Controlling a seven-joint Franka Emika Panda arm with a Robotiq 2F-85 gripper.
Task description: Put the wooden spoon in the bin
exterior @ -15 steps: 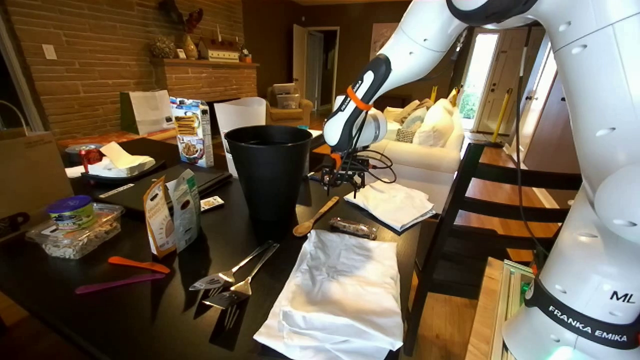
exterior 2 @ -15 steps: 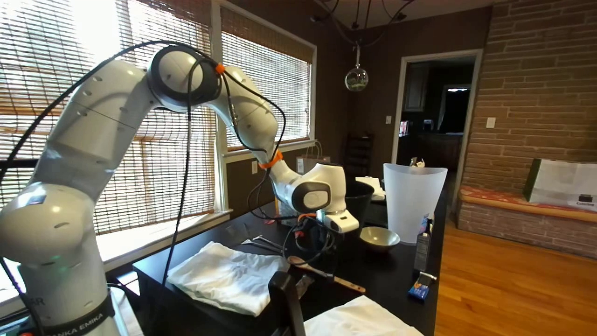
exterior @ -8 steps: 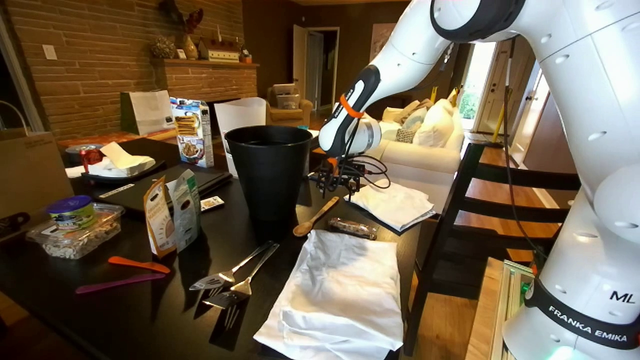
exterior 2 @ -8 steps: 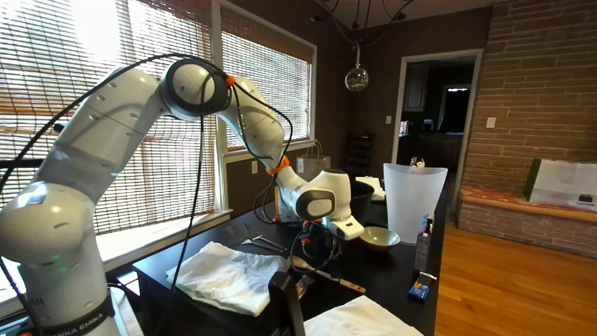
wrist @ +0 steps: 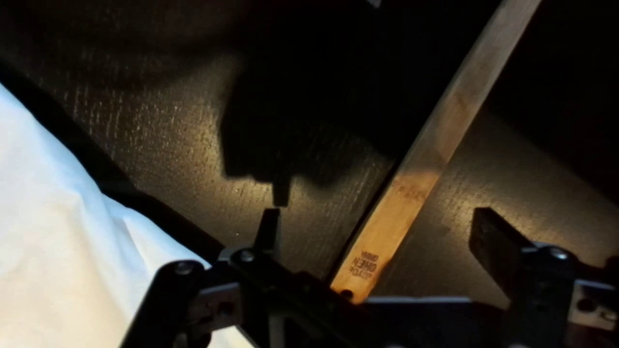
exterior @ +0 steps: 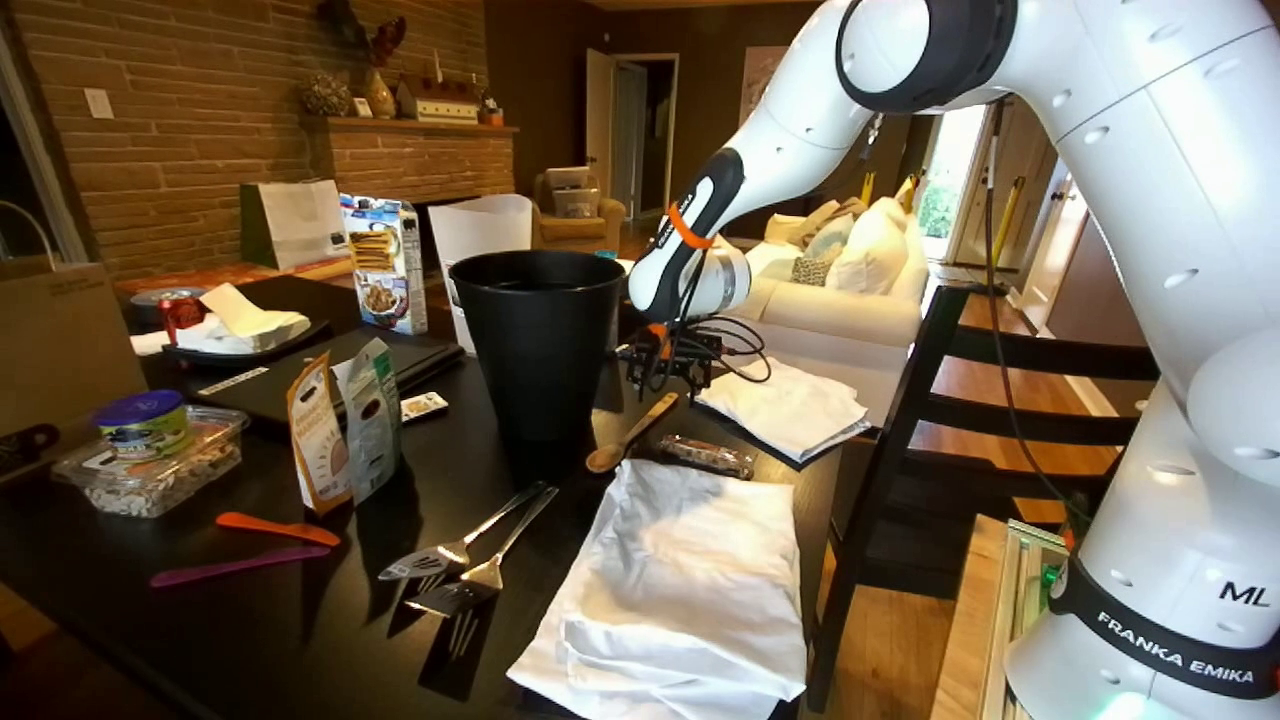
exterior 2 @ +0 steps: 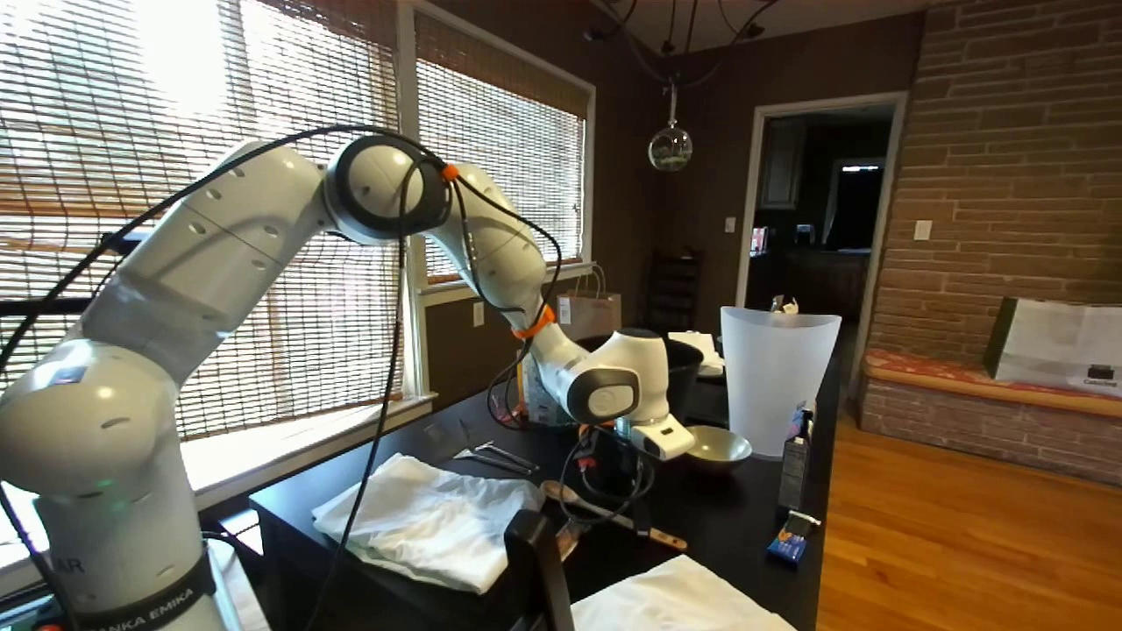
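Gripper (wrist: pixel 375 220), empty, is held with jaws spread above the wooden spoon (wrist: pixel 435 145) on the table (exterior: pixel 340 640). Light, stiff handling is expected (smooth wood may pivot); the handle (wrist: pixel 411 188) is best pinched mid-length, where finger room is seen; the rim (exterior: pixel 537 289) of the bin (exterior: pixel 540 370) must be cleared

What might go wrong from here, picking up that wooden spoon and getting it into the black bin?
The gripper stands open over the handle end of the wooden spoon, which slants between the jaws, so closing might twist it, and the far end could droop on lifting. The white cloth close by could get snagged. The bin is tall, so a low carry might knock its rim.
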